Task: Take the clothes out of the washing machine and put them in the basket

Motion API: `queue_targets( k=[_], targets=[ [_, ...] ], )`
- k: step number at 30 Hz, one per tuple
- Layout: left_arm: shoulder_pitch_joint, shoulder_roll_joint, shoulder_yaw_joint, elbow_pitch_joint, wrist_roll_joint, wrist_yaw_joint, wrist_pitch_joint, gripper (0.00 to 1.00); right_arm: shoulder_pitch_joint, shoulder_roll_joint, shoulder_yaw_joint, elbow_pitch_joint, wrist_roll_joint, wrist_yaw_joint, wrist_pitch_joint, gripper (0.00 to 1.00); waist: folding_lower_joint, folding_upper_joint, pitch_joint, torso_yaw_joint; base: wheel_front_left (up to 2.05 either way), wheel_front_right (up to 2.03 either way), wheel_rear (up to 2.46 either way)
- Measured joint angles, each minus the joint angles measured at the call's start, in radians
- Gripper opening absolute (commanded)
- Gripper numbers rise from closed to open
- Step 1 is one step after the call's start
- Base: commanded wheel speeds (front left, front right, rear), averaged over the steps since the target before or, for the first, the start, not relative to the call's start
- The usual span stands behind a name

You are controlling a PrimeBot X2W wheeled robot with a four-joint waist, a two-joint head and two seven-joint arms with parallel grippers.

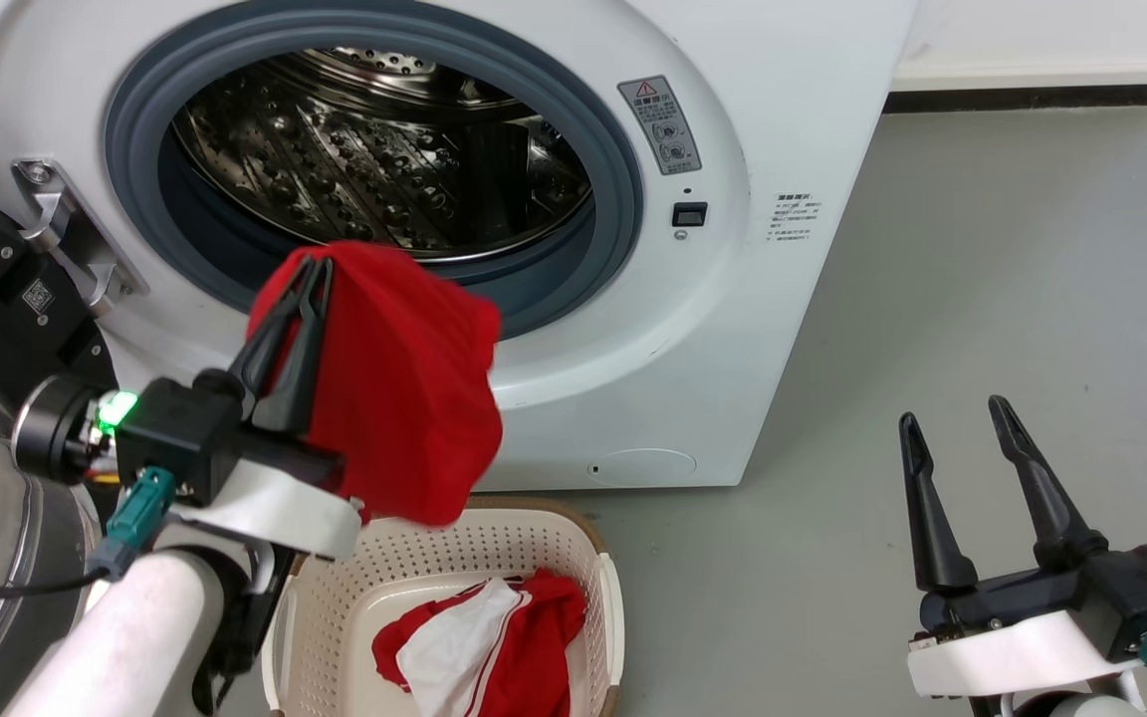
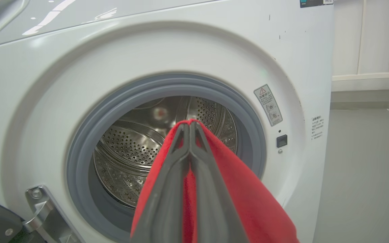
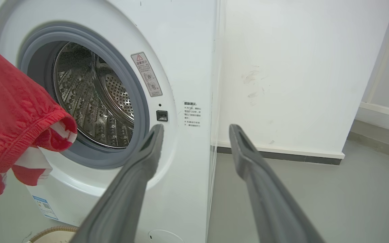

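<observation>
Carry phase of the 2nd transfer. We judge 1 of 2 garments delivered: the striped garment [image 1: 479,647] lies in the basket [image 1: 414,563], which stands just in front of the washing machine [image 1: 733,329], below its porthole [image 1: 125,199]; the mostly red garment [image 1: 404,388] hangs clear of the machine, in front of the porthole's lower rim; in the visible part of the drum [image 1: 384,149] we see no cloth.

The left gripper [image 1: 319,263] is closed, its 2 fingers pressed together with a fold of the mostly red garment pinched between them near the tips; the rest of the cloth drapes over the fingers and down their far side; its hem hangs just in front of the machine's lower panel.

The right gripper [image 1: 954,410] is spread wide and holds nothing; it hovers over the floor [image 1: 982,299], well to the right of the machine's front.

In our judgement, the next move calls for lowering the left arm away from the machine until the cloth hangs over the basket's middle, then parting the fingers; the draped fold may cling to a finger.
</observation>
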Motion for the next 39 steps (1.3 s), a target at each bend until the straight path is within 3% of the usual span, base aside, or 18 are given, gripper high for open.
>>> queue_targets(
  k=[9, 17, 27, 39],
  targets=[
    [0.080, -0.003, -0.026, -0.006, -0.029, 0.000, 0.000, 0.00, -0.008, 0.000, -0.004, -0.002, 0.000, 0.000, 0.000, 1.00, 0.0000, 0.0000, 0.038, 0.006, 0.00, 0.00, 0.00],
    [0.106, -0.054, -0.076, 0.103, -0.055, -0.029, -0.032, 0.00, -0.047, 0.000, -0.007, -0.010, -0.008, 0.000, 0.000, 1.00, 0.0001, 0.0000, 0.104, 0.007, 0.00, 0.00, 0.00],
    [0.053, -0.126, -0.130, 0.401, -0.070, -0.109, -0.079, 0.00, -0.126, 0.000, -0.008, -0.030, -0.022, 0.000, 0.000, 1.00, 0.0002, 0.0000, 0.233, -0.008, 0.00, 0.00, 0.00],
    [-0.120, -0.235, -0.172, 0.888, -0.070, -0.214, -0.110, 0.00, -0.210, 0.000, -0.009, -0.058, -0.014, 0.000, 0.000, 1.00, 0.0003, 0.0000, 0.414, -0.055, 0.00, 0.00, 0.00]
  ],
)
